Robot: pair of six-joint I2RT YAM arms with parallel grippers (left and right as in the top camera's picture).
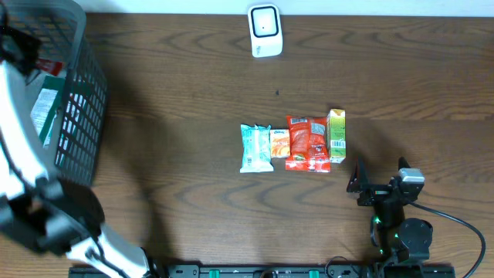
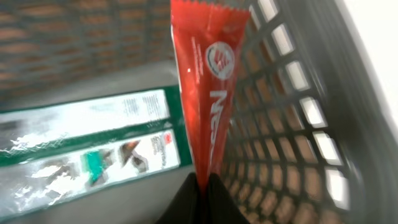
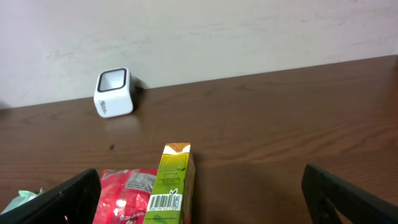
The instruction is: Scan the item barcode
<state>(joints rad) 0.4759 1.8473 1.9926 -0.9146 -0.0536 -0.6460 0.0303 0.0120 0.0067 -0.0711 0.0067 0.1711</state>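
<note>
- Left claw (image 2: 204, 182): it is reaching into the grey basket (image 2: 292, 130) with its jaws pinched tight on the lower end of a red sachet (image 2: 210, 93). The sachet is standing up and away from the fingertips.
- Red sachet, the item to scan: it is rising straight ahead of the left claw, tilted a little to that claw's left. The mesh wall is close on the right, and a green-and-white packet (image 2: 93, 140) is lying flat on the basket floor to the left.
- Handling, as a judgement: the sachet is looking like a thin film stick pack, so it is probably very light, limp along its length and glossy enough to slip. The flat crimped seal at the end is the firmest place to grip. A hold nearer the middle would be steadier but risks covering printing.
- Barcode: none is showing on the face turned to the wrist camera. It is likely sitting on the far side or hidden near the pinch.
- Risk, as a judgement: held by one end, the pack is liable to droop or twist when it is carried.
- Scanner (image 1: 265, 29): it is standing on the surface (image 1: 193, 93) well apart from the left claw, outside the basket.
- Right claw (image 3: 202, 198): it is hovering with jaws spread wide and holding nothing. A green carton (image 3: 171, 186) and a red pouch (image 3: 124, 193) are lying just ahead of it, slightly to its left.
</note>
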